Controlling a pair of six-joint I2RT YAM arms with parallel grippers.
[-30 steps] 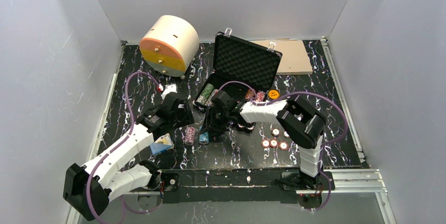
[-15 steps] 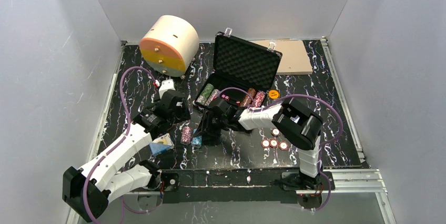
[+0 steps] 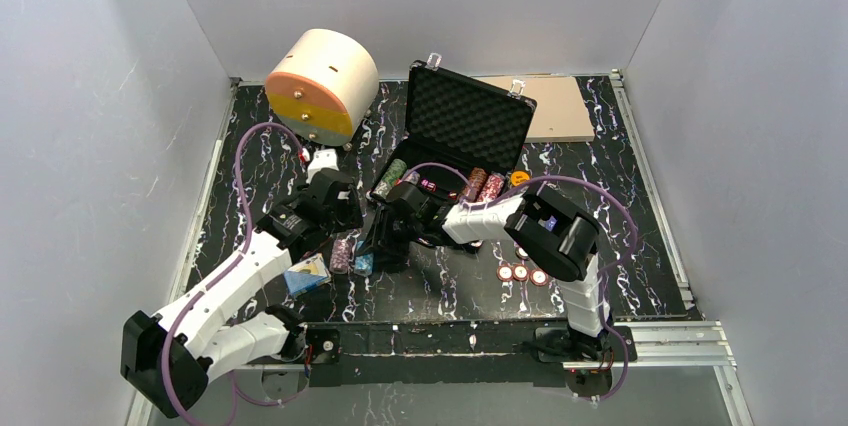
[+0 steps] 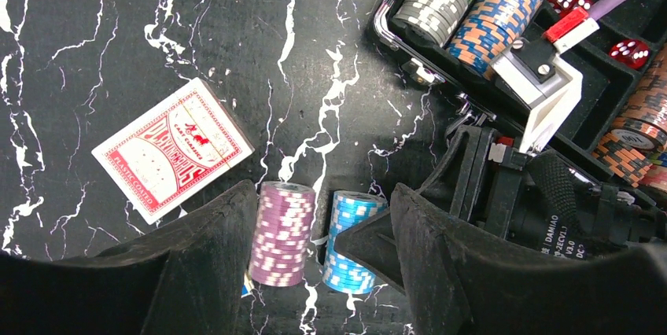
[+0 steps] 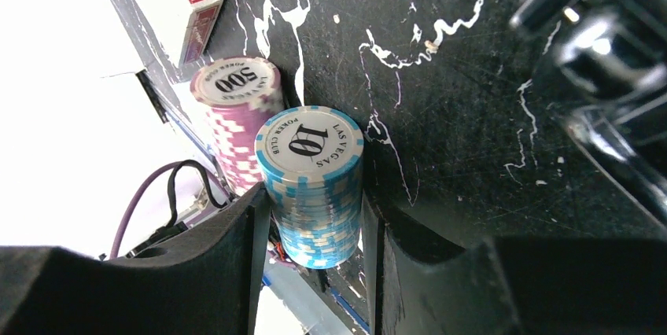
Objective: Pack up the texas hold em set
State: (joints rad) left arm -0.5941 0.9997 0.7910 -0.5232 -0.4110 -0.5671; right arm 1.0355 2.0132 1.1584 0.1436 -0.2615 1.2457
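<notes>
The right pincer point(image 5: 316, 221) is closed on the blue chip stack point(image 5: 313, 185), which is gripped lying on its side between both fingers. The purple chip stack point(image 5: 236, 107) is seen just beside it, beyond the left finger. The left pincer point(image 4: 322, 193) is spread wide and nothing is gripped by it: both stacks are straddled by its fingers, the red card deck point(image 4: 173, 146) is seen just ahead to its left, and the open briefcase point(image 3: 465, 116) lies ahead to its right, with 4 chip rows point(image 4: 503, 5) and red dice point(image 4: 629, 50) in the tray.
</notes>
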